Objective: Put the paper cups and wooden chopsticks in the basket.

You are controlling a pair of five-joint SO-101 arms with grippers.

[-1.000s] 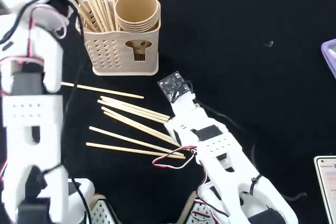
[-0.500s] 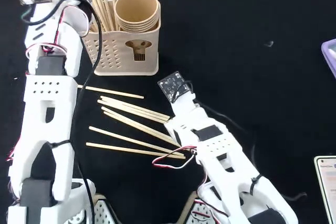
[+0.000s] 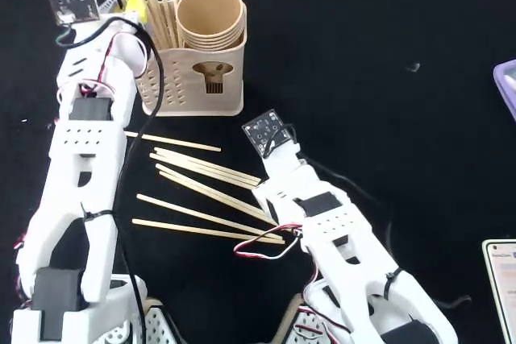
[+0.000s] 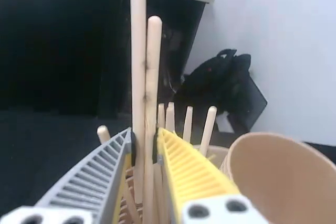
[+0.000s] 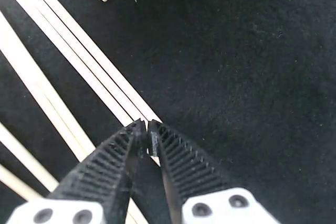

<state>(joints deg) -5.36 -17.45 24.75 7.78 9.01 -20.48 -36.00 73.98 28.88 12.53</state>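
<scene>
**Left arm now over the basket with two chopsticks; drop not done**

- Left gripper (image 4: 144, 135) has swung in over the last second. It was off to the outer side of the basket (image 3: 193, 86) and is now right above the basket's near corner.
- It is narrow, clamped on a pair of held chopsticks (image 4: 139, 51) that stand upright and stick out well past its tips.
- The lower ends run down between the jaws. I can't tell whether they're past the rim yet.
- Just beyond the gripper are the chopsticks already stowed, with the paper cups (image 4: 273, 171) beside them, stacked in the basket.
- So the transfer is basically done. My read is it needs a small lowering, then a release.
- Right gripper (image 5: 143, 125) hasn't moved. Its tips are closed together, resting over the loose chopsticks (image 3: 205, 191) on the table.
- Several of those lie fanned out under and ahead of it, same layout as a second ago, so plenty of the task is left.
</scene>
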